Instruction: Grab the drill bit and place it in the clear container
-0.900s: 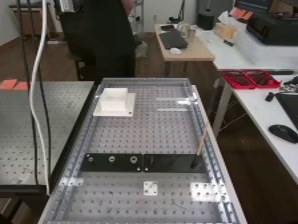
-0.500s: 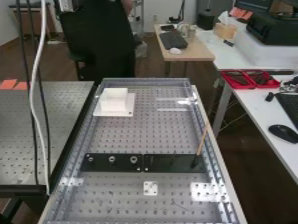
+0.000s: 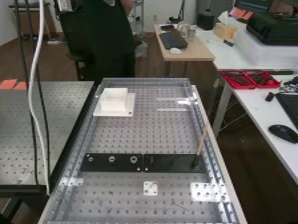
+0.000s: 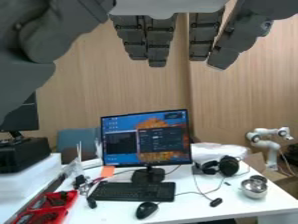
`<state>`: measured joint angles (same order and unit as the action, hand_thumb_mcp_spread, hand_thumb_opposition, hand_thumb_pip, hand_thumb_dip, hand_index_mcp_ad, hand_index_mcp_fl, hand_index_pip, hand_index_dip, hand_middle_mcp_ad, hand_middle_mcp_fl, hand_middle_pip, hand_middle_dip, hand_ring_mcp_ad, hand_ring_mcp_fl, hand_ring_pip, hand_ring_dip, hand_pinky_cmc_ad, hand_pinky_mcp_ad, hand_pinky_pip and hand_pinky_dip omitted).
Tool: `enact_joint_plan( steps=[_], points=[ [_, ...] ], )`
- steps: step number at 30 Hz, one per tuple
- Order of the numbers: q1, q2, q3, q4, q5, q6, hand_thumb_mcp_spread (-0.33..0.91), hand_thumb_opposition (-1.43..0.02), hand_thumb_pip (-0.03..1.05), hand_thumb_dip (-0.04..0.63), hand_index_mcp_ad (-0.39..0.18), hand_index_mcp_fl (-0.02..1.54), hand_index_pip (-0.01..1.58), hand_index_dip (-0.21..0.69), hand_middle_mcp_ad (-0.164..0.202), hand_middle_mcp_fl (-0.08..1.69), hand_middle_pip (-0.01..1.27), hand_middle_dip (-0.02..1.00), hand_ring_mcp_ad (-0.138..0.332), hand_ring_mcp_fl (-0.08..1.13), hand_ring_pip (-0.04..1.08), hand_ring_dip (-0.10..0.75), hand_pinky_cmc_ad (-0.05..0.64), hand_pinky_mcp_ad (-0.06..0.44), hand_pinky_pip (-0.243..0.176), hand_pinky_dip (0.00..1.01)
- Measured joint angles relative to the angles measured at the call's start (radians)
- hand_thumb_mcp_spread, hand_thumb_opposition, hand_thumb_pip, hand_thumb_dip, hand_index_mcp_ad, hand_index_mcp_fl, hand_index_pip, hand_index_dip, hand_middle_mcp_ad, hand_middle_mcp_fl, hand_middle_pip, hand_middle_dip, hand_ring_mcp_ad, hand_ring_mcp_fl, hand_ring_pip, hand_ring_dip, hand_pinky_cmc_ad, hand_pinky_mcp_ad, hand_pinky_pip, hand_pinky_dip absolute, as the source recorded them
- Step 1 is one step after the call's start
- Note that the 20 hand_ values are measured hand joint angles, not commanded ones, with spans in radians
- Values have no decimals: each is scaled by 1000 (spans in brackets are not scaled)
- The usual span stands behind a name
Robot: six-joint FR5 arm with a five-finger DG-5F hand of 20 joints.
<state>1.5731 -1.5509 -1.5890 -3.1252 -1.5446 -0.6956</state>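
Observation:
In the wrist view the hand [image 4: 158,44] has its fingers extended and apart from the thumb, with nothing between them; it is open. A black plate [image 3: 100,165] lies across the bench in the high view, with several small round metal-ringed fittings, one of them a fitting [image 3: 112,159] near its middle. I cannot tell whether a drill bit stands in any of them. A thin brown stick [image 3: 201,142] leans up from the dark plate's right end. Faint clear edges with bright reflections, seemingly the clear container [image 3: 171,109], lie farther back at the right.
A white block [image 3: 114,98] on a white base stands at the bench's back left. A small white plate [image 3: 150,188] lies in front of the black one. Metal rails [image 3: 216,170] edge the bench. Side tables stand left and right; cables hang at the left.

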Motion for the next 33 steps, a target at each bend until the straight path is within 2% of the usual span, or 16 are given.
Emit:
enact_joint_plan(
  steps=[4,10,16,19,21,33],
  points=[
    [-2,-2,-3,-1,-1,4,103,-682,134,7,38,72,96,-103,44,37,159,5,202,12,103,-54,365,157,-61,199],
    [-10,-12,-20,12,-3,1,101,-681,138,7,40,75,96,-101,44,37,159,5,202,12,113,-54,361,166,-61,206],
    [-19,-22,-70,70,11,-27,101,-698,164,7,42,72,96,-101,45,37,159,5,215,10,113,-54,370,166,-63,215],
    [-30,-41,-87,88,28,-11,101,-696,173,7,42,72,99,-91,45,37,161,5,215,10,113,-54,375,168,-63,215],
    [-43,-58,-101,102,29,4,101,-695,215,7,42,72,98,-82,45,37,161,5,215,10,113,-54,375,166,-63,215],
    [-74,-127,-156,160,77,63,120,-709,237,7,42,72,94,-44,45,37,157,7,216,10,113,-54,375,169,-63,229]
  ],
)
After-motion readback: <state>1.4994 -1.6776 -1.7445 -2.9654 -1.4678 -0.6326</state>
